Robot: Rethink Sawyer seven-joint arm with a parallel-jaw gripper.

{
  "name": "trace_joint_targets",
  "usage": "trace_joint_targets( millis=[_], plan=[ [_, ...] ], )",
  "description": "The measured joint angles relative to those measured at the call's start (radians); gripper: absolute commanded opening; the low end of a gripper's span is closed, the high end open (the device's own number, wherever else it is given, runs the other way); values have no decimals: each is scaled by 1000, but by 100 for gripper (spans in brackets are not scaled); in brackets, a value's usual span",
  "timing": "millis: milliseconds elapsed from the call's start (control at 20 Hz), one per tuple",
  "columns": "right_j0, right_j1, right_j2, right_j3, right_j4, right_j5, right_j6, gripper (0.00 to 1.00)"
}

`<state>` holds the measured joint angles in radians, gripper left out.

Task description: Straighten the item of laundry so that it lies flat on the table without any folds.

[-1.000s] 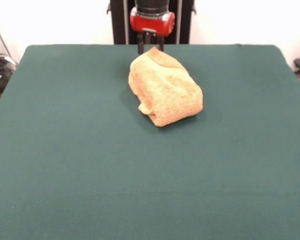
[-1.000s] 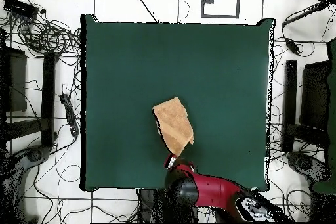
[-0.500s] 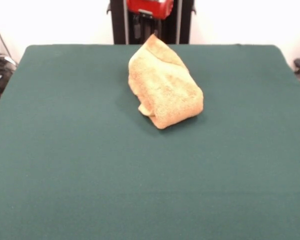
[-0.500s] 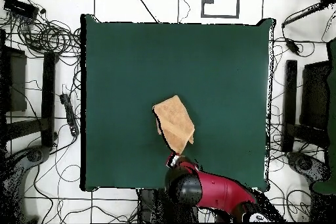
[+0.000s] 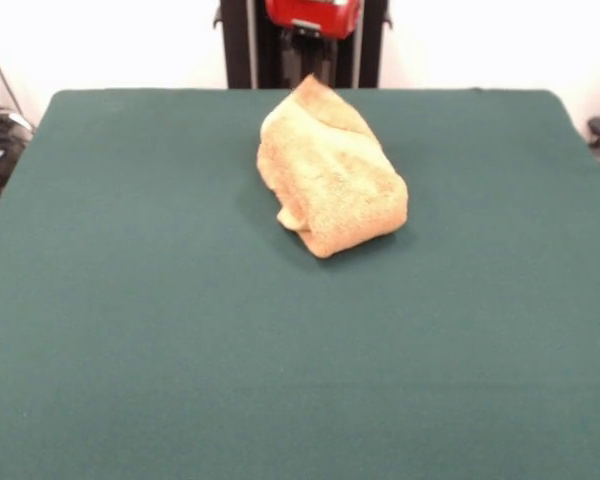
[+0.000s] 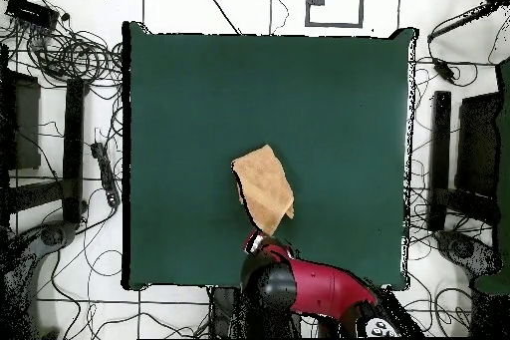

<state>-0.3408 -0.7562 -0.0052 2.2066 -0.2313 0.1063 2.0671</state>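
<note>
The golden-orange towel lies folded into a thick bundle on the far middle of the dark green table. Its far corner stands up in a peak under my gripper. The gripper hangs at the table's far edge and appears shut on that corner; its dark fingers are hard to make out against the black pedestal. In the overhead view the towel lies just above the gripper, whose red arm comes in from the bottom edge.
The black pedestal stands behind the table's far edge. Cables and stands lie on the floor around the table. Open green surface stretches to the left, right and front of the towel.
My gripper rose from table level at the towel's far corner, and that corner came up into a peak. The rest of the bundle has hardly moved.
</note>
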Motion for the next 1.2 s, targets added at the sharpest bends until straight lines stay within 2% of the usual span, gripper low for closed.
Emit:
trace_joint_targets(
  millis=[500, 750, 900, 1200],
  plan=[
    [12, -54, 0, -3, 4, 0, 0, 100],
    [10, -40, 0, -26, 4, -1, 0, 100],
    [10, -4, 0, -44, 4, -20, 0, 100],
    [10, 120, 0, -74, 16, -131, 0, 100]
  ],
)
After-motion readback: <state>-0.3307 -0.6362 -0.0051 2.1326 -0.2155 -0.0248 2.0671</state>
